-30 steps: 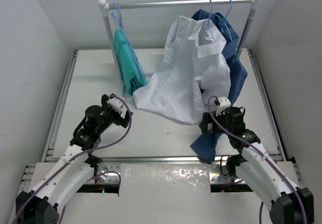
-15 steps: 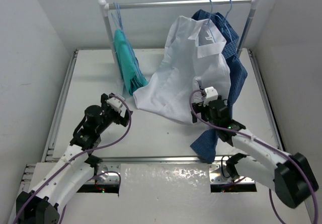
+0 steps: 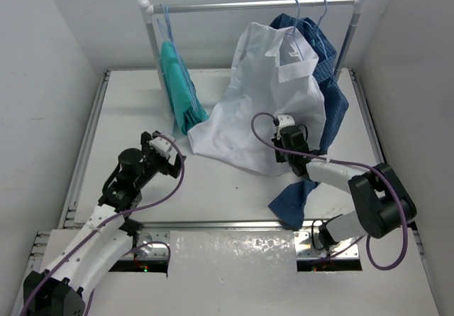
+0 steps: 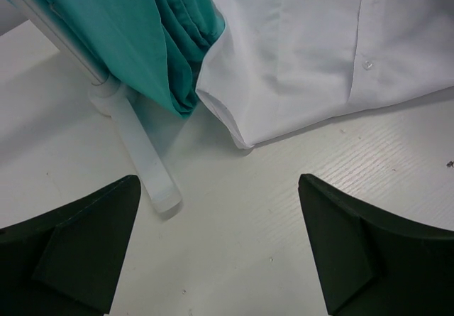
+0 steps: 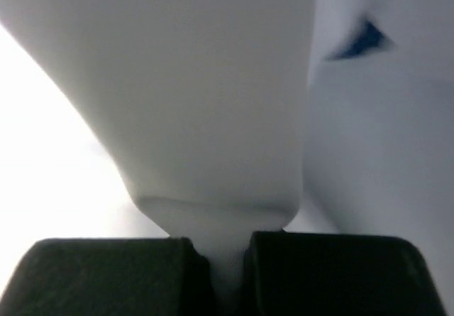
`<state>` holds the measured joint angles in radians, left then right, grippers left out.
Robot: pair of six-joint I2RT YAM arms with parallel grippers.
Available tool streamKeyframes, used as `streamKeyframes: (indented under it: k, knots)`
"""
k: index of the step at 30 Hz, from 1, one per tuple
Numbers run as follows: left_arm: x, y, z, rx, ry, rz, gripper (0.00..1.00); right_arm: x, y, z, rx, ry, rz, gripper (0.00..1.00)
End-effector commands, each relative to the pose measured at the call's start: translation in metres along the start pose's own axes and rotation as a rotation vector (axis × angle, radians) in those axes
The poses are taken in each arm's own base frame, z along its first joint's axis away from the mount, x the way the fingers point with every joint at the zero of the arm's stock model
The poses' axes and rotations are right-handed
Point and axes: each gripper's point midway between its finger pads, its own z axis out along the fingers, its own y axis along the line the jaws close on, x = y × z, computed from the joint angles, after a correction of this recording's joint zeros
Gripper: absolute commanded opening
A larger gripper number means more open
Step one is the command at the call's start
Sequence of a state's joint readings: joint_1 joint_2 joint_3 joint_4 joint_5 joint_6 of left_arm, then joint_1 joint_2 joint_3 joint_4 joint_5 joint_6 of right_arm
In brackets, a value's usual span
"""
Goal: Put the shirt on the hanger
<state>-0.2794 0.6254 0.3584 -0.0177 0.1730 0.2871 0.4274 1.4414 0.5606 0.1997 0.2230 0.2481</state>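
On a metal rail (image 3: pixel 248 5) above the white tabletop (image 3: pixel 234 188) hang three garments: a thin white collared shirt (image 3: pixel 262 110) on a pale-blue wire hanger (image 3: pixel 296 14), trailing onto the tabletop; a teal garment (image 3: pixel 181 89); a blue checked shirt (image 3: pixel 333 103). The right fingers (image 3: pixel 286 154) pinch the white shirt's fabric; the left fingers (image 3: pixel 170 156) are spread wide, holding nothing

At the back of the table (image 3: pixel 135 117), the shirt (image 3: pixel 262 103) hangs under the rail's (image 3: pixel 241 5) right half, before the checked shirt (image 3: pixel 335 113), its hem on the table right of another hanging garment (image 3: pixel 179 85).
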Motion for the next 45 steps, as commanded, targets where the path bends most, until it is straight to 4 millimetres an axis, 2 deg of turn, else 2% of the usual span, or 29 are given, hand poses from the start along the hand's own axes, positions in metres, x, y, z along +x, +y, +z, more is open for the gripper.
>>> streamKeyframes:
  k: [1,3,5,6,7,8,9,10,13,16,17,19,20,21,23,24,25,27,28,32,33,34,36,37,38,45]
  knots:
    - [-0.009,0.007,0.001,-0.026,-0.055,0.016,0.92,0.0,0.024,-0.001,-0.073,0.029,-0.066,0.0]
    - [-0.005,0.006,0.002,-0.026,-0.048,0.015,0.92,0.031,0.035,-0.006,-0.089,0.128,-0.046,0.0]
    - [-0.005,0.006,0.002,-0.025,-0.05,0.013,0.92,0.053,0.046,-0.009,-0.14,0.18,0.014,0.0]
    - [-0.004,0.005,0.002,-0.02,-0.05,0.013,0.92,0.075,0.048,-0.014,-0.146,0.225,0.073,0.0]
    - [-0.005,0.005,0.002,-0.019,-0.05,0.013,0.92,0.085,0.05,-0.016,-0.158,0.244,0.104,0.0]
    - [-0.005,0.005,0.002,-0.019,-0.05,0.013,0.92,0.087,0.057,-0.017,-0.192,0.233,0.136,0.0]
    - [-0.005,0.004,0.002,-0.015,-0.049,0.013,0.91,0.105,0.059,-0.022,-0.207,0.271,0.183,0.0]
    - [-0.005,0.004,0.002,-0.013,-0.048,0.013,0.91,0.11,0.059,-0.023,-0.205,0.272,0.205,0.0]
    - [-0.004,0.002,0.002,-0.004,-0.046,0.012,0.91,0.113,0.063,-0.023,-0.222,0.263,0.241,0.0]
    - [-0.005,0.001,0.003,0.002,-0.049,0.011,0.91,0.105,0.063,-0.022,-0.226,0.264,0.198,0.15]
    - [-0.004,0.001,0.003,0.004,-0.047,0.012,0.91,0.095,0.063,-0.02,-0.229,0.247,0.172,0.18]
    - [-0.002,0.001,0.003,0.003,-0.046,0.01,0.91,0.094,0.058,-0.023,-0.202,0.259,0.156,0.27]
    - [-0.003,0.001,0.003,0.002,-0.049,0.011,0.91,0.096,0.056,-0.023,-0.192,0.26,0.148,0.34]
    - [-0.005,0.001,0.002,0.001,-0.056,0.011,0.91,0.095,0.055,-0.025,-0.191,0.256,0.144,0.49]
    - [-0.005,0.001,0.002,0.001,-0.054,0.011,0.91,0.096,0.049,-0.03,-0.172,0.246,0.131,0.63]
    - [-0.005,0.001,0.002,0.001,-0.056,0.011,0.91,0.1,0.044,-0.033,-0.153,0.252,0.12,0.92]
    - [-0.004,0.0,0.002,0.004,-0.055,0.011,0.91,0.092,0.04,-0.037,-0.14,0.221,0.114,0.99]
    - [-0.004,0.0,0.002,0.005,-0.055,0.012,0.91,0.092,0.028,-0.042,-0.093,0.206,0.063,0.99]
    - [-0.004,0.0,0.002,0.007,-0.056,0.012,0.91,0.085,0.025,-0.047,-0.099,0.165,0.034,0.99]
    - [-0.003,0.0,0.003,0.002,-0.058,0.011,0.92,0.078,0.023,-0.059,-0.136,0.076,-0.027,0.99]
    - [-0.002,0.001,0.003,0.0,-0.057,0.011,0.92,0.073,0.023,-0.06,-0.14,0.036,-0.025,0.99]
    - [-0.003,0.002,0.003,-0.008,-0.059,0.01,0.92,0.084,0.017,-0.061,-0.125,0.035,-0.026,0.99]
    - [-0.002,0.005,0.002,-0.025,-0.06,0.004,0.92,0.072,0.013,-0.064,-0.104,-0.056,0.006,0.99]
    - [-0.003,0.006,0.002,-0.03,-0.062,0.001,0.92,0.078,0.009,-0.065,-0.088,-0.065,0.026,0.99]
    - [-0.001,0.007,0.002,-0.039,-0.058,-0.001,0.92,0.073,0.007,-0.067,-0.079,-0.097,0.049,0.99]
    - [0.005,0.009,0.004,-0.052,-0.048,-0.019,0.92,0.077,-0.019,-0.071,0.051,-0.15,0.106,0.99]
